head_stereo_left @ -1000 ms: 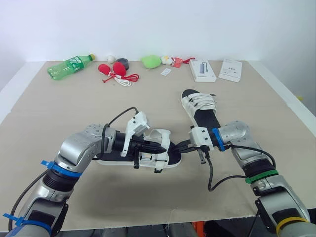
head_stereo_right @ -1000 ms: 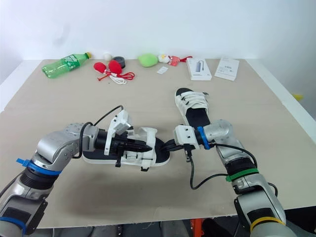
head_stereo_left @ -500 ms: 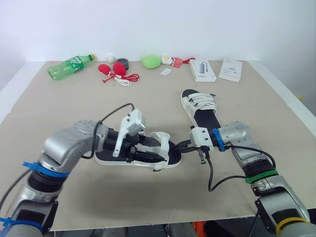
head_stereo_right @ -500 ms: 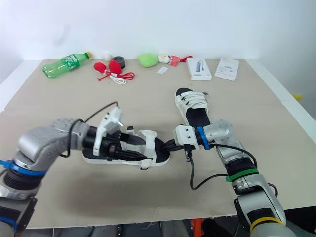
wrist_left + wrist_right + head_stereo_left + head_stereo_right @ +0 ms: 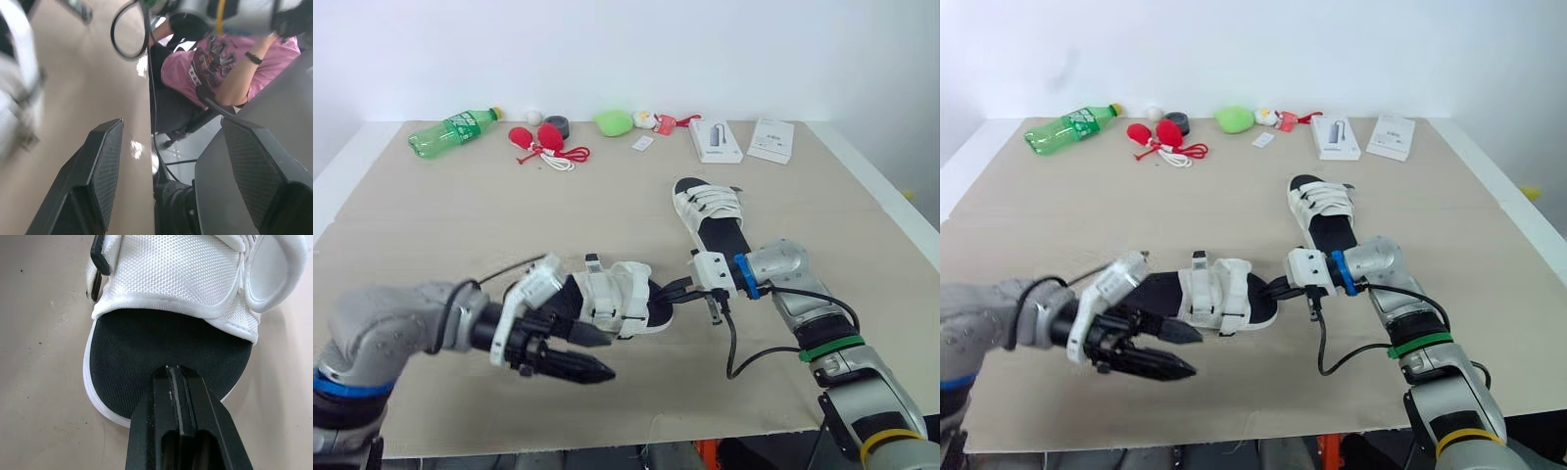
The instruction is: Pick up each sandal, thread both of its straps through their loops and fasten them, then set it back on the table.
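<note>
Right wrist view has the right gripper with both fingers pressed together, nothing between them, tips resting on the black toe end of the near sandal. The left gripper is spread wide and empty, just in front of that sandal. The second sandal lies farther back on the table.

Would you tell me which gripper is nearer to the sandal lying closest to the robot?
Right. The right gripper is at the toe end of the near sandal, over its black insole; the left gripper hangs apart, nearer the robot than the sandal.
</note>
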Motion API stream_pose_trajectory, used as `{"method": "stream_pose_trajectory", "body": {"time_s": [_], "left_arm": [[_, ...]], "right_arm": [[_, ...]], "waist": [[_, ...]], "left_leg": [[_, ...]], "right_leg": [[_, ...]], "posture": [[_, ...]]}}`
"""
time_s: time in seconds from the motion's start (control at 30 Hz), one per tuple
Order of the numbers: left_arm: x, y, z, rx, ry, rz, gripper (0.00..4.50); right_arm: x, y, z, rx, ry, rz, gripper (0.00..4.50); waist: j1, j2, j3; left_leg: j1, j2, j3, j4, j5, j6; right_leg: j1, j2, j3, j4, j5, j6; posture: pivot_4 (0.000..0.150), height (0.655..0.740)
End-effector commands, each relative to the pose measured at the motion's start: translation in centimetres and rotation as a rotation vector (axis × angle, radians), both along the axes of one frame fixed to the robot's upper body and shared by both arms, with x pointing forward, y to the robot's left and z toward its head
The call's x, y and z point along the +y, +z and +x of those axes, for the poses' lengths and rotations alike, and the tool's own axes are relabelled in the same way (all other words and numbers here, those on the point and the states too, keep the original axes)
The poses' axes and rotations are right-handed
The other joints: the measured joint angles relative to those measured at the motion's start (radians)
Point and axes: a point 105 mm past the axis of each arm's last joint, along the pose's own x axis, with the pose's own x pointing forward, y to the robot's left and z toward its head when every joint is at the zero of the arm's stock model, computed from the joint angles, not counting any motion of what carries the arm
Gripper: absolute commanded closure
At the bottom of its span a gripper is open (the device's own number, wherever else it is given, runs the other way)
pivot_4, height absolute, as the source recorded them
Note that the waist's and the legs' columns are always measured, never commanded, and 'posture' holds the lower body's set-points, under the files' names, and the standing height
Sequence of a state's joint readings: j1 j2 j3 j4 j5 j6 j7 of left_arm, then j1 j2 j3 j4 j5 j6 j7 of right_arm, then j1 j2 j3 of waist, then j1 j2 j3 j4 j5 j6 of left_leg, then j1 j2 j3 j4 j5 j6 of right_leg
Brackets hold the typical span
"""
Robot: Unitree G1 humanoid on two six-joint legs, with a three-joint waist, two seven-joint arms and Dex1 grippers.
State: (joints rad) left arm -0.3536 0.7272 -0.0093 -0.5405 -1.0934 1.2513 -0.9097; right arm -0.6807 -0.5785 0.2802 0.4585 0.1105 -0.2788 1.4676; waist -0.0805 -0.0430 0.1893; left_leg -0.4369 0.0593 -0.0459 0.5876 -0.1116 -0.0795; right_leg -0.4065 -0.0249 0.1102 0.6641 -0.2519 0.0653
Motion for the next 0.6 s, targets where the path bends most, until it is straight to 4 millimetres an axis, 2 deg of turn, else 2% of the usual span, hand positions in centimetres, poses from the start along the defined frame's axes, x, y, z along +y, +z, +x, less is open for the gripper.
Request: {"method": "stream_pose_trajectory", "body": {"time_s": [0.03, 0.17, 0.47, 0.6], "left_arm": [[-0.7, -0.8, 2.0, -0.152, 0.107, 0.034, 1.24], [-1.3, -2.4, 4.2, -0.302, 0.201, 0.058, 1.24], [-2.7, -4.8, 4.0, -0.368, 0.162, 0.083, 1.24], [-2.9, -4.6, 4.0, -0.356, 0.163, 0.057, 1.24]], "right_arm": [[-0.4, -1.9, -0.5, 0.06, 0.006, -0.078, 4.5], [-0.4, -1.9, -0.5, 0.062, 0.006, -0.081, 4.5], [-0.6, -1.9, -0.8, 0.07, 0.009, -0.087, 4.5], [-0.6, -1.7, -0.7, 0.068, 0.006, -0.087, 4.5]], "waist": [[0.0, 0.0, 0.0], [0.002, 0.0, 0.0], [0.003, 0.0, 0.0], [0.003, 0.0, 0.0]], "left_leg": [[0.0, 0.0, 0.0, 0.001, 0.0, 0.0], [0.0, -0.002, 0.0, 0.001, 0.0, -0.001], [0.0, -0.002, 0.0, 0.0, 0.0, 0.0], [-0.001, -0.002, 0.0, -0.001, 0.0, 0.0]], "right_leg": [[0.0, 0.0, 0.0, 0.0, 0.0, 0.0], [0.0, -0.001, 0.001, -0.001, 0.0, 0.0], [0.001, -0.001, 0.001, -0.001, 0.0, 0.0], [0.001, -0.001, 0.001, -0.001, 0.0, 0.0]], "posture": [[0.15, 0.74], [0.15, 0.74], [0.15, 0.74], [0.15, 0.74]]}}
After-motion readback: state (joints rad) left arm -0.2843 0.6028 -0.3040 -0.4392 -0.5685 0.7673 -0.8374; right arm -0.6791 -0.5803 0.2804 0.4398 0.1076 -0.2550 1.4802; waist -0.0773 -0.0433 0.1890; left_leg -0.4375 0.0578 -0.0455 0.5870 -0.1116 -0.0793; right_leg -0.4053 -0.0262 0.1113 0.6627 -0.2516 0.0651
